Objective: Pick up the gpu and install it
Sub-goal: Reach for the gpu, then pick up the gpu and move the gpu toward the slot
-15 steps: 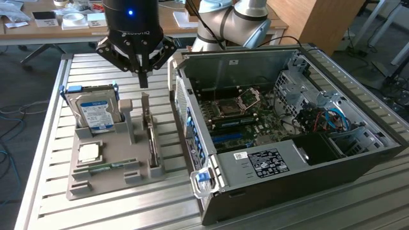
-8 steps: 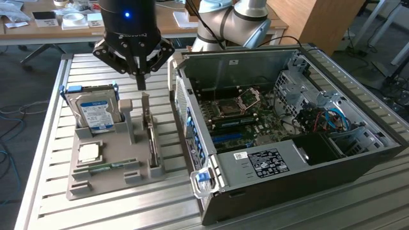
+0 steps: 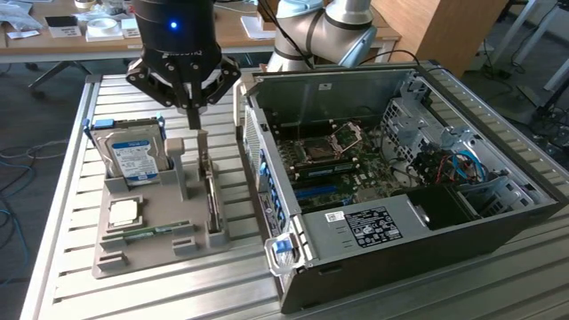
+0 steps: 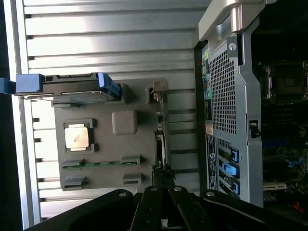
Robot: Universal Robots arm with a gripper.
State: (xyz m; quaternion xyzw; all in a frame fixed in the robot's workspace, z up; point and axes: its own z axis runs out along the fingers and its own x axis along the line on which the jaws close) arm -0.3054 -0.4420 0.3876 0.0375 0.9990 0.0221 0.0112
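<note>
gpu, exterior view: stands on edge in a slot along the right side of the grey fixture tray, just left of the open PC case. Metal bracket end is at the far end.
tray neighbours, exterior view: hard drive upright at far left, CPU lying flat and RAM stick standing on edge to the left of the card.
gripper, exterior view: fingers pressed together into one narrow tip, hanging over the card's line. Nothing between them, no contact seen.
gpu, wrist view: seen edge-on as a thin strip between the tray and the case.
gripper, wrist view: fingers meet at a point in line with the card's edge. Cannot tell whether the tip touches it.
handling (judgement): likely light, stiff and thin. Bare board and parts look fragile, faces probably smooth.
where to hold (judgement): pinch the two flat faces at the exposed top edge, around mid-length so it does not tip. Keep off the lower connector edge sitting in the slot.
</note>
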